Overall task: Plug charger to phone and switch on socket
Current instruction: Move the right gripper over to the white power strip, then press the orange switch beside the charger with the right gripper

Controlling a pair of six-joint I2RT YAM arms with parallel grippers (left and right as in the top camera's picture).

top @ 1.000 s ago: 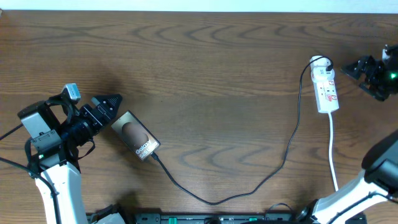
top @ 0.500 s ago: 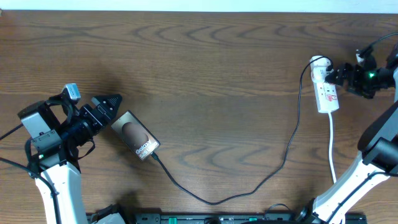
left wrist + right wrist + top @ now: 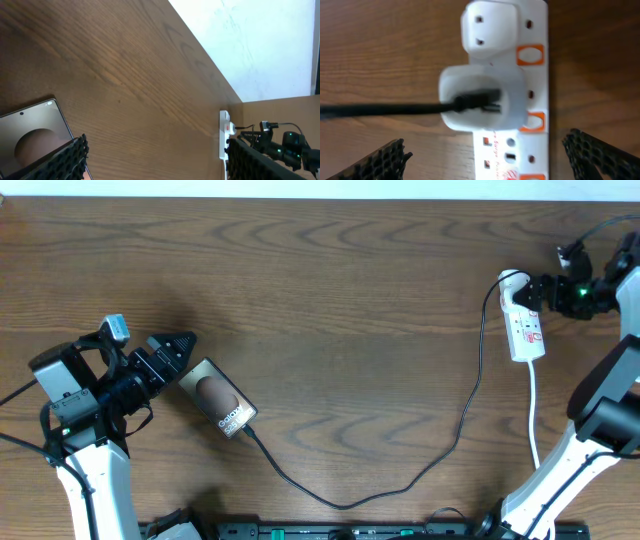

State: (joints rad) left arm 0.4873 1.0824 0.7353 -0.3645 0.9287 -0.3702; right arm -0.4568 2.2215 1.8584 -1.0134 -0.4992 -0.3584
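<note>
The phone (image 3: 218,402) lies at the lower left of the overhead view, and the charger (image 3: 380,108) looks plugged into its end. The left gripper (image 3: 177,354) waits just beside it, fingers apart, holding nothing. At the upper right, the right gripper (image 3: 548,288) hangs over the socket (image 3: 524,320) with its fingers wide apart, probably to push the switch.

Open table (image 3: 330,290) between phone (image 3: 217,398) and socket (image 3: 525,325) — only the charger cable (image 3: 345,505) across it
</note>
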